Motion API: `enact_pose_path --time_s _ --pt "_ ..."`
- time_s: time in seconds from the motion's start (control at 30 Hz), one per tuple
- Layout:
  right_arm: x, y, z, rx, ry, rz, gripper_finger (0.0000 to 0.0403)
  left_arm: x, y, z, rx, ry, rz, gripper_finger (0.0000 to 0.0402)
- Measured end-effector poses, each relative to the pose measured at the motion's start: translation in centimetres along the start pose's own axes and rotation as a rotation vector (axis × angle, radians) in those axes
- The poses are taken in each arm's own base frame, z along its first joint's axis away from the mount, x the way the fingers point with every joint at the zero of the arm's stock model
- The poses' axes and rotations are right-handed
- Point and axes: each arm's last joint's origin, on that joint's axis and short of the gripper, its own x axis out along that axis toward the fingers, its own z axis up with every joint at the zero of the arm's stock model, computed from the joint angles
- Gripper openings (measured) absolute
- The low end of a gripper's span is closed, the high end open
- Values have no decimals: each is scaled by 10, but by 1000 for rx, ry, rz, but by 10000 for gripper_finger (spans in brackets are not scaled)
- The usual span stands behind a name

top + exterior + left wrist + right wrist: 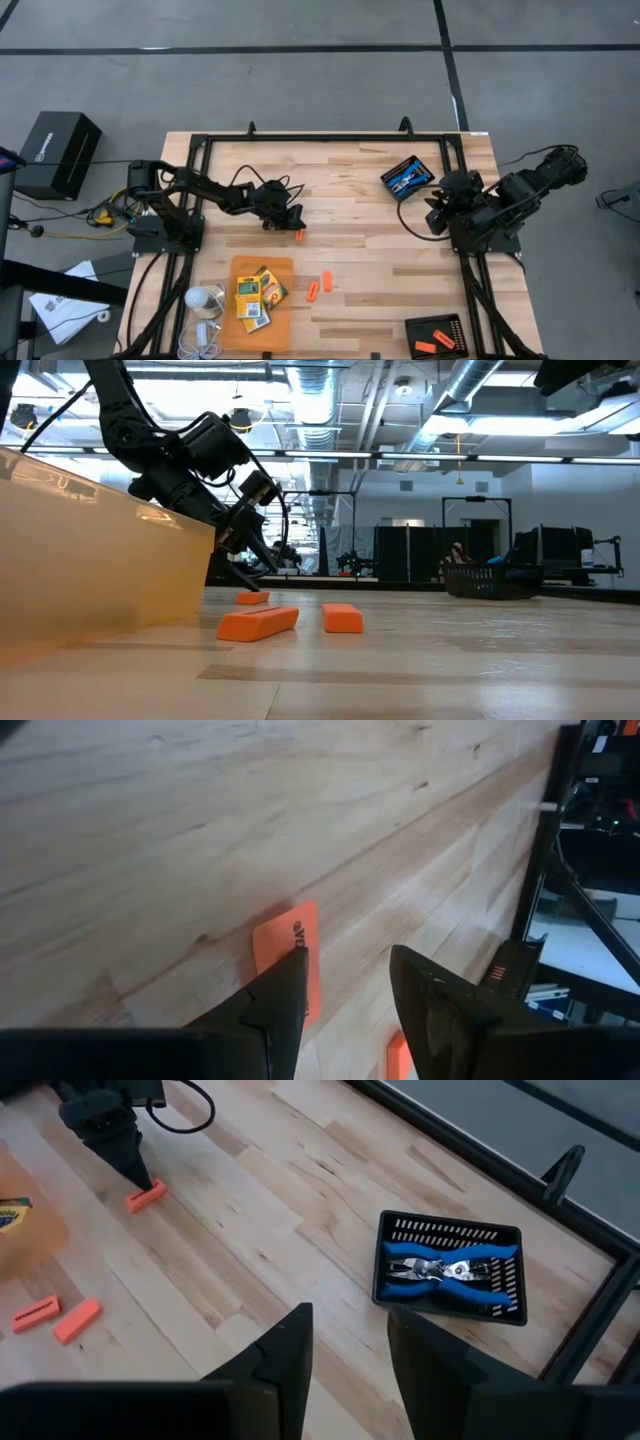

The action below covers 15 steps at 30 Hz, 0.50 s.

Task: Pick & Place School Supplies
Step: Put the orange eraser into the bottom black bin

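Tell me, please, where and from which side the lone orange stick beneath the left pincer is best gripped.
Probably across its narrow middle, coming straight down. The orange stick lies flat on the table, apart from the other two sticks, with both long sides exposed. The open left pincer is already just above it.

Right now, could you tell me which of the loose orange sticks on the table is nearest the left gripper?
The lone orange stick right at the open left gripper; the other pair lies together, farther away, beside the orange sheet.

The wooden table (360,200) carries three loose orange sticks (319,286), an orange sheet (247,267) under crayon boxes (258,292), and two black trays (407,176).
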Motion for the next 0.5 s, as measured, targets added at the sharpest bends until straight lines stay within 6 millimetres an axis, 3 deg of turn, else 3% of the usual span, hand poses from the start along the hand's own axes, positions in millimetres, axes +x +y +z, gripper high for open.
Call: enact_pose_path --time_s 0.5 --pt "-10 -21 3 29 -19 57 123 -3 19 -7 -31 53 35 145"
